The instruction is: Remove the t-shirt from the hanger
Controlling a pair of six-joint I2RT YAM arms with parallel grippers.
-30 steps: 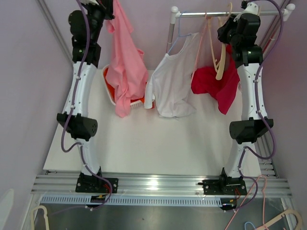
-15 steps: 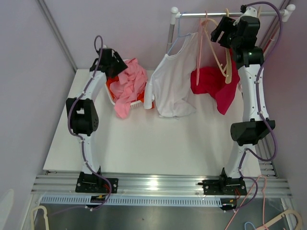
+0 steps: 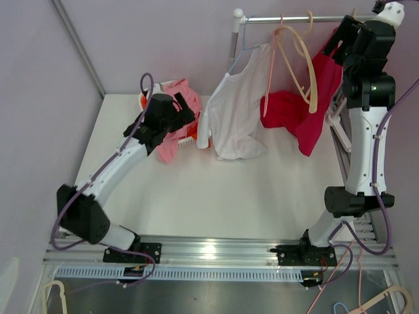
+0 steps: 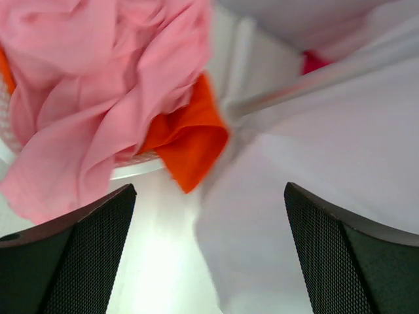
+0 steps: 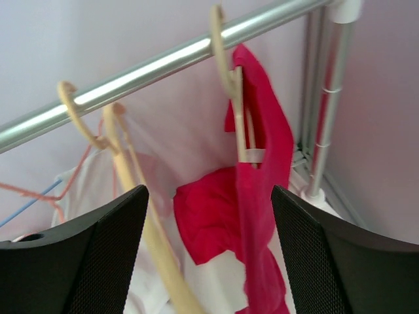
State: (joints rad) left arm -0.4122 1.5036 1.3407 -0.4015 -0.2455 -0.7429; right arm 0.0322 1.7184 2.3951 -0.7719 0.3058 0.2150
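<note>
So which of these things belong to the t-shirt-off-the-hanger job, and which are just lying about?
Job in hand:
- pink t-shirt, heaped in the basket
- bare cream hanger on the rail
- left gripper and right gripper, both open and empty

Just there:
- white t-shirt and red t-shirt, each on its hanger
- orange cloth in the basket

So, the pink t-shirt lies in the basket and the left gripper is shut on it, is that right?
Not quite: the pink t-shirt lies in the basket, but the left gripper is open and apart from it, holding nothing, as the left wrist view shows.
</note>
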